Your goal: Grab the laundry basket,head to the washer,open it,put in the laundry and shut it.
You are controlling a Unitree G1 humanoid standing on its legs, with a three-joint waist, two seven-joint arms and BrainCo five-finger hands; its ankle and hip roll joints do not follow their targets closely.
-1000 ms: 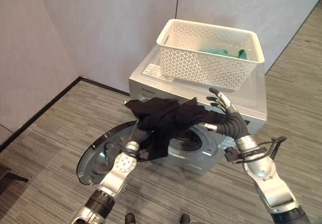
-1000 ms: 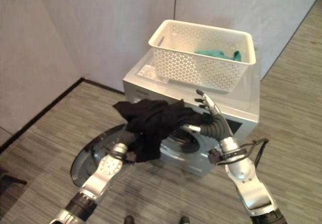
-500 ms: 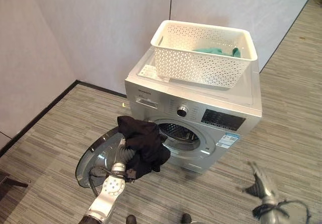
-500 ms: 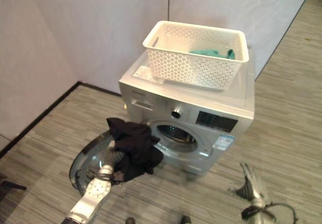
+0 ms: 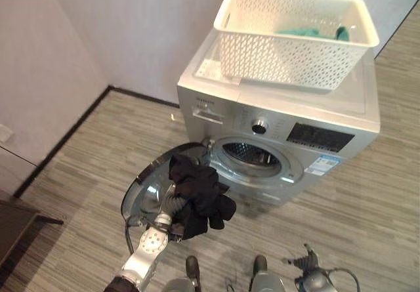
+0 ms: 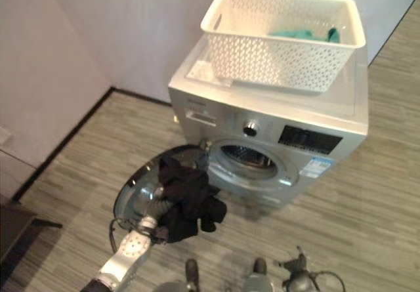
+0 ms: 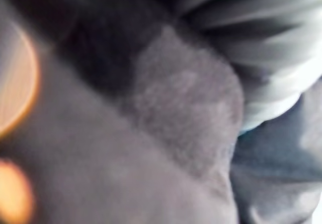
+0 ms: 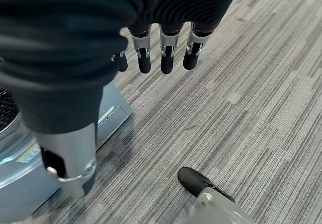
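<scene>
Soft, even indoor light fills both eye views, bright on the pale wall and on the white laundry basket. The washer top carries a mild sheen, and its open glass door shows faint reflections. Shadows on the floor are weak and diffuse. The left wrist view is heavily blurred, dark cloth pressed close, with 2 orange out-of-focus glows at one edge. The right wrist view is sharp on the floor, darker toward the near cover.
</scene>
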